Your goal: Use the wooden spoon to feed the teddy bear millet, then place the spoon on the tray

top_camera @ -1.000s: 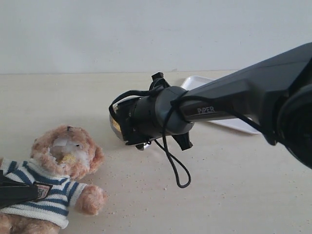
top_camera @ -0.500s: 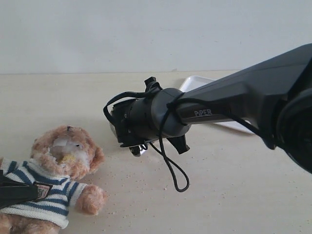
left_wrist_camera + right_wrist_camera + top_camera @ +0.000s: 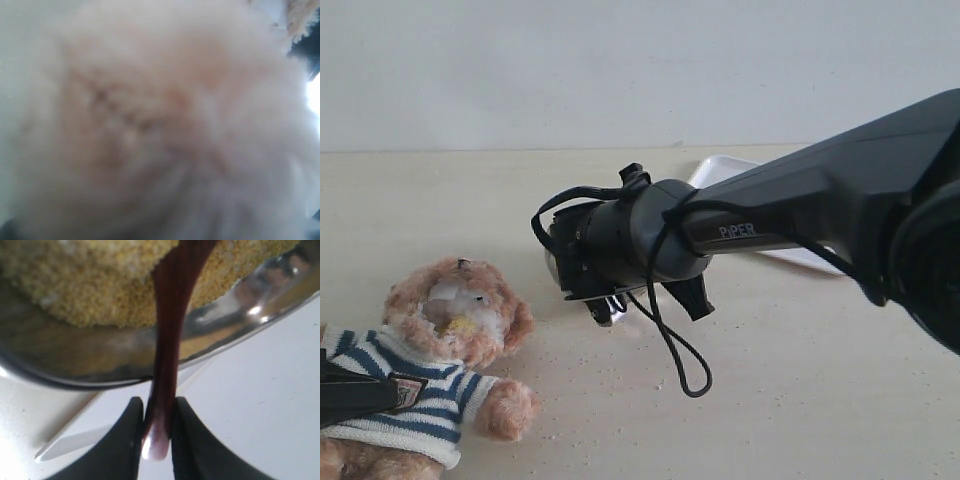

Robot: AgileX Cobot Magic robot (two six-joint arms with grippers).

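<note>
Right tool [image 3: 157,406] grips spoon [image 3: 169,340] — in millet [image 3: 95,285]

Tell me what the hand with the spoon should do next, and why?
It should probably scoop and lift the wooden spoon gently out of the metal bowl, keeping it level. The right gripper is clamped on the spoon's handle, and the spoon reaches over the rim to the millet heaped inside. The teddy bear lies off to the side, not fed by this scoop yet.
</note>
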